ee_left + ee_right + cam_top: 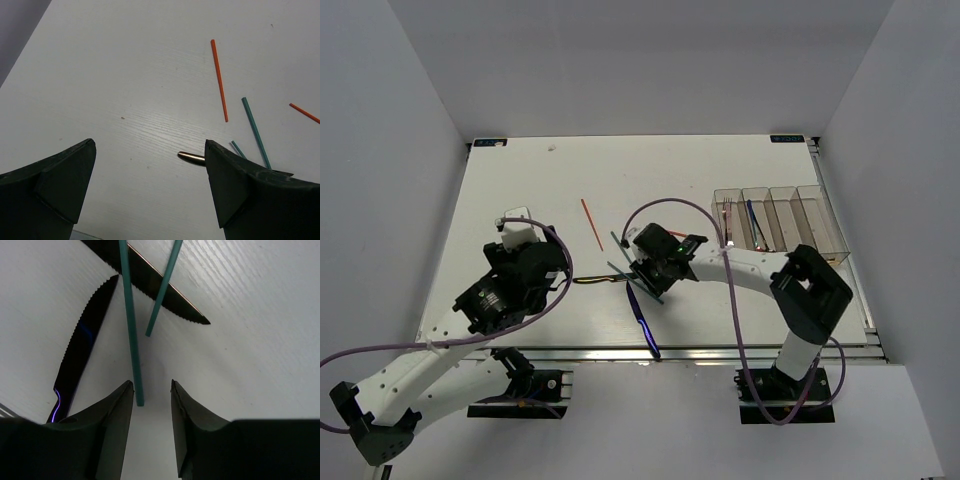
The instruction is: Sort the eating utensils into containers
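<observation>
My right gripper (646,272) (152,387) is open low over a loose pile of utensils at mid-table. The near end of a teal chopstick (131,330) lies between its jaws, close to the left finger and not clamped. A second teal chopstick (162,290) crosses a dark knife blade (175,302). A blue knife (82,355) (642,320) lies to the left. My left gripper (150,145) (552,268) is open and empty over bare table. The knife's yellowish handle tip (191,157) shows beside its right finger. A red chopstick (219,80) (588,220) lies beyond.
The four joined clear bins (780,218) stand at the right edge; the left two hold a red-tipped piece (728,225) and a blue piece (752,220). A teal chopstick (256,132) and another red one (304,113) lie right of the left gripper. Purple cables loop over both arms.
</observation>
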Tool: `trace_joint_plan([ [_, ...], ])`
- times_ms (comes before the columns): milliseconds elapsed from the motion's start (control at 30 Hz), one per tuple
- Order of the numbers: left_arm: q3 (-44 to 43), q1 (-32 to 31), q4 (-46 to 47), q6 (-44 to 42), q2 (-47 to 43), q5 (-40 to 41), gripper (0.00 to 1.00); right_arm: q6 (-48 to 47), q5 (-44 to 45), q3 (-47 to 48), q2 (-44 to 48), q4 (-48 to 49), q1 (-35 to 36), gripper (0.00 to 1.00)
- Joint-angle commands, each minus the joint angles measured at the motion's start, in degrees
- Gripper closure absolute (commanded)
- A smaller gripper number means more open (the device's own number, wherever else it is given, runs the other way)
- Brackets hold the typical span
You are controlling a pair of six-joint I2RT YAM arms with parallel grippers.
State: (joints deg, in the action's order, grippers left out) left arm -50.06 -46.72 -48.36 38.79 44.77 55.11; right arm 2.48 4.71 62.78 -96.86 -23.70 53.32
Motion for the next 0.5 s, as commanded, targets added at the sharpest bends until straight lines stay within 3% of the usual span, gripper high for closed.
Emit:
trace_joint_plan([
  [0,0.14,-0.13,1.34,-1.34,-0.3,-1.06,0.02,-1.86,0.83,4.27,-2.18,-0.11,0.56,0.58],
  [167,0.49,-0.13,2.04,-2.04,-0.65,-1.76,0.02,-2.13,0.74,5.5,-3.86,0.76,1.08,0.52],
  [467,0.49,-0.13,2.22,-2.31,-0.56,-2.2,0.02,-2.13,-0.67,7.71,-8.09,0.67,2.14,0.55],
])
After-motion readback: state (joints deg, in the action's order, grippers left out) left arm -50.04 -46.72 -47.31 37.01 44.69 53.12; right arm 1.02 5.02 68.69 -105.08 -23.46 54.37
